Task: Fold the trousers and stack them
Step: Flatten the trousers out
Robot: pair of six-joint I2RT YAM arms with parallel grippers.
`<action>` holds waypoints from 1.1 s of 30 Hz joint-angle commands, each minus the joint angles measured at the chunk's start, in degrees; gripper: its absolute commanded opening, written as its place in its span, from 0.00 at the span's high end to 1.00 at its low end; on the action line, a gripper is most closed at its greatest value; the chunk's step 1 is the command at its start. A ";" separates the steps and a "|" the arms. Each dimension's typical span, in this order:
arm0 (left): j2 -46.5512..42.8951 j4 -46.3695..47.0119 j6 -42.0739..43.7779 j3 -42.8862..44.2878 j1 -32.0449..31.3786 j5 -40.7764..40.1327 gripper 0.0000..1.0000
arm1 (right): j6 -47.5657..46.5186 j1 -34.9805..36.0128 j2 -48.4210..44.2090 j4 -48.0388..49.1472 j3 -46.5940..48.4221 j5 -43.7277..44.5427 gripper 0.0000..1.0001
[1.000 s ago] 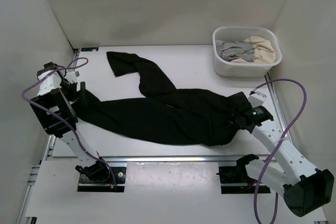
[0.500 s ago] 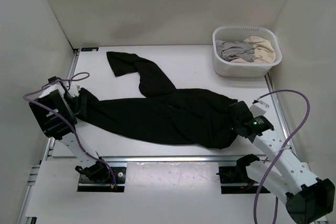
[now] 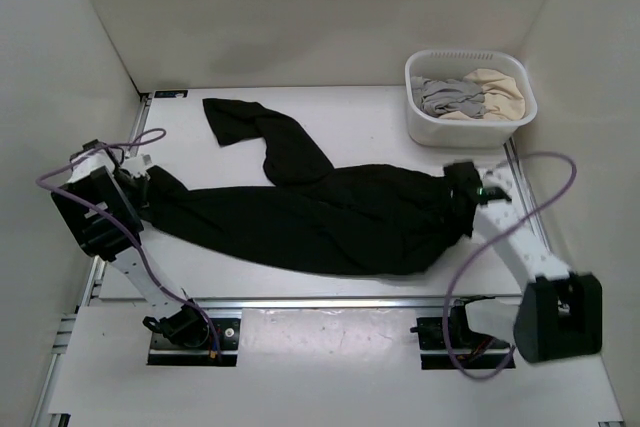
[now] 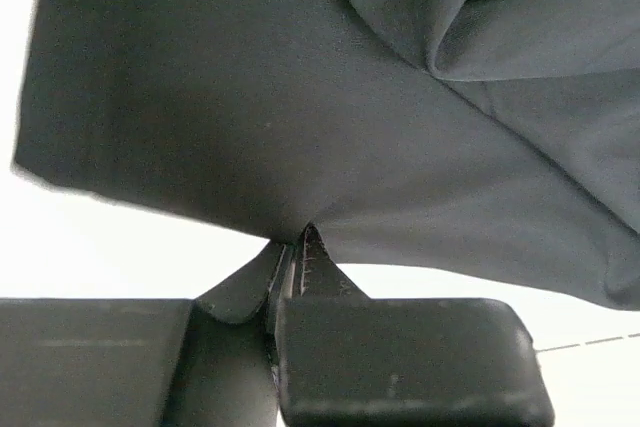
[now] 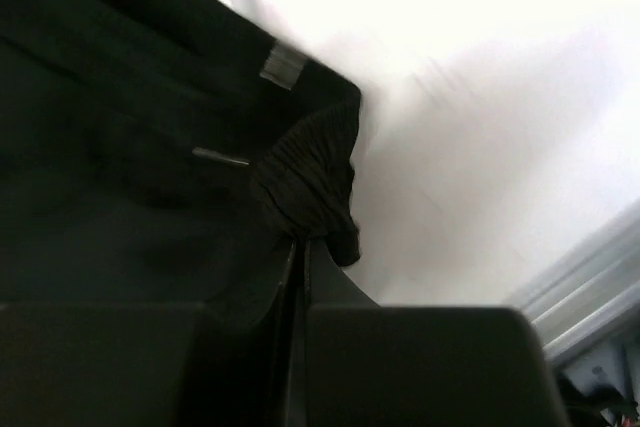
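Top external view: the white worktop (image 3: 380, 127) carries the black trousers (image 3: 320, 217), which sprawl unfolded across most of its width. The waist end lies at the right, one leg runs out toward the left edge, and the other leg bends away toward the far left corner, so the two legs are not yet laid one over the other. No fold is visible anywhere, and there is no stack for them to join. As I judge it, the task is at its very beginning: the cloth is only being taken hold of at both ends, and straightening, aligning the legs, every fold and the stacking are all left to do. At the far right, well apart from the trousers, a white basket (image 3: 460, 132) holds grey and beige garments (image 3: 468, 95), which play no part here. The left fingers (image 3: 141, 188) are closed on the end of the near leg; the left wrist view shows them pinching a small peak of the fabric's edge. The right fingers (image 3: 462, 194) are closed too, clamped on the waist end, where the right wrist view shows a bunch of ribbed waistband between them.
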 commanded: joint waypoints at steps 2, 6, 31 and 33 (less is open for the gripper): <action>-1.66 -6.68 0.92 17.18 0.47 -3.54 0.86 | -16.57 -7.48 9.22 4.45 25.71 -6.12 1.00; -3.07 -11.79 3.37 23.54 0.47 -5.99 0.86 | -17.21 -14.17 9.23 0.33 35.42 -10.94 1.00; -17.04 -3.89 7.07 -21.98 3.28 -24.81 0.84 | 1.86 -29.74 -12.65 -21.92 -3.16 -7.36 0.95; -17.04 -3.89 7.07 -21.99 3.90 -25.95 0.73 | 3.44 -29.74 -13.26 -23.23 -3.16 -5.60 0.77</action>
